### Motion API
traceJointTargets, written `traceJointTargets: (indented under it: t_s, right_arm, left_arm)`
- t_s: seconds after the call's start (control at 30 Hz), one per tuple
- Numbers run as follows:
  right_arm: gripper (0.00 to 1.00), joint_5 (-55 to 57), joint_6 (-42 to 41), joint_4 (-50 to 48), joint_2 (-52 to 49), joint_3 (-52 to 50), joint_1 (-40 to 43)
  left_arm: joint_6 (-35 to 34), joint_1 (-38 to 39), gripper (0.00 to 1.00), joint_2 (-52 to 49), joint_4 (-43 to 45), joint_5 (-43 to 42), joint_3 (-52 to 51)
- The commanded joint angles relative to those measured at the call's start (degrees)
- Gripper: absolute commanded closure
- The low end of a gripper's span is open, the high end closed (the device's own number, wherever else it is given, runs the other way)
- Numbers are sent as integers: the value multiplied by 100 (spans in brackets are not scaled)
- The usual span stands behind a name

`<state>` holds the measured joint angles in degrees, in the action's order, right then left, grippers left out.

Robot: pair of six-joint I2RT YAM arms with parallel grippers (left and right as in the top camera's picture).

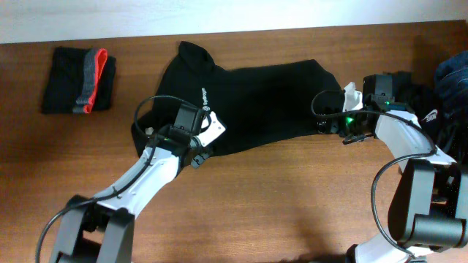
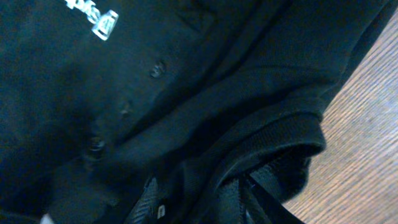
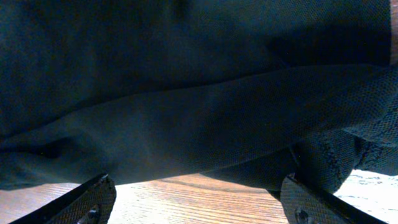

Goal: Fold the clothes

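Observation:
A large black short-sleeved shirt [image 1: 256,102] lies spread across the middle of the table, its small white chest logo [image 1: 205,96] facing up. My left gripper [image 1: 199,142] sits at the shirt's near-left edge. In the left wrist view its fingers [image 2: 149,205] are closing on a bunched fold of the black fabric [image 2: 205,143], below the logo [image 2: 99,22] and the buttons [image 2: 158,67]. My right gripper [image 1: 327,120] is at the shirt's right end. It stands open, and in the right wrist view the fingers [image 3: 93,200] straddle bare wood under the shirt's edge [image 3: 205,124].
A folded stack of black and grey-red clothes [image 1: 80,80] lies at the back left. A heap of blue and dark clothes [image 1: 453,80] sits at the right edge, behind the right arm. Bare wooden table [image 1: 292,197] runs along the front.

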<state>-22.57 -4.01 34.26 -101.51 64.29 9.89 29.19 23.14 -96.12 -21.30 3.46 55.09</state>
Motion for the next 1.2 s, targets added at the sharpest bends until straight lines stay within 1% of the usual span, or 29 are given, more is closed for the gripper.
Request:
traceJointTargets:
  t_s: [0.0,0.03,0.1,0.17,0.3,0.37,0.5,0.67,0.83,0.87,0.9,0.93,1.07,1.13,1.17]
  right_arm:
    - [9,-74,63,-22,9,87,-57]
    - [9,-74,63,-22,9,87,-57]
    - [9,-74,63,-24,9,87,-57]
    - [9,-74,63,-39,9,87,-57]
    - [9,-74,63,-55,9,87,-57]
    - [9,-74,63,-55,9,87,-57]
    - [9,-74,63,-59,9,87,-57]
    - [9,-76,61,-63,9,87,-57]
    - [9,-79,61,-125,11,87,-50]
    - [9,-79,63,-127,11,87,-50]
    - [9,-79,61,-127,11,87,-50]
    - [9,-79,61,-127,11,87,-50]
    - [9,-79,61,-125,9,87,-50]
    - [9,-79,61,-122,9,87,-50]
    - [9,-79,63,-122,11,87,-50]
  left_arm:
    - [94,2,59,-227,28,-24,46]
    - [94,2,59,-243,26,-24,46]
    - [94,2,67,-256,33,-24,46]
    - [94,2,83,-254,81,-15,48]
    - [92,2,95,-216,245,52,48]
    - [92,2,97,-120,249,214,59]
    - [92,-2,97,68,402,553,59]
    - [94,-4,97,101,772,772,59]
    - [94,-4,96,101,1399,861,59]
    - [94,-4,93,101,1556,861,59]
    - [94,-4,88,101,1698,861,59]
    - [94,-4,87,101,1816,861,59]
    - [94,-7,85,76,2201,859,57]
    - [94,-11,76,31,2326,859,57]
    - [94,-11,76,2,2352,859,57]
